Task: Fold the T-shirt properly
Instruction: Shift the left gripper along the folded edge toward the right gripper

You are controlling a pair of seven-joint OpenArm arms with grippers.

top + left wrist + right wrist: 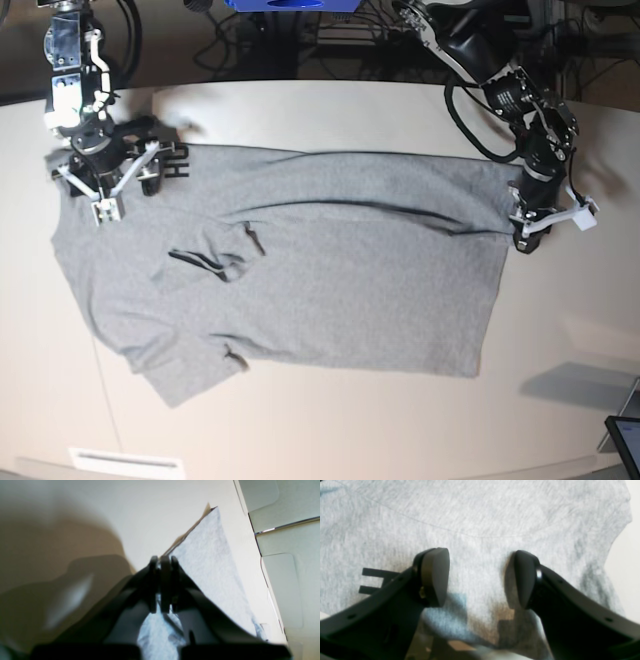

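Observation:
The grey T-shirt lies spread flat on the pale table, black print showing, hem toward the right. A sleeve is folded inward at its left part. My left gripper sits at the hem's far corner. In the left wrist view its fingers are pressed together on the cloth's edge. My right gripper is over the shoulder end at the upper left. In the right wrist view it stands open, fingertips down at the fabric with nothing pinched. Black bars show beside one finger.
The table top runs on well past my left gripper. A dark screen corner sits at the front right. A blue object and cables lie behind the table. A white label marks the front edge.

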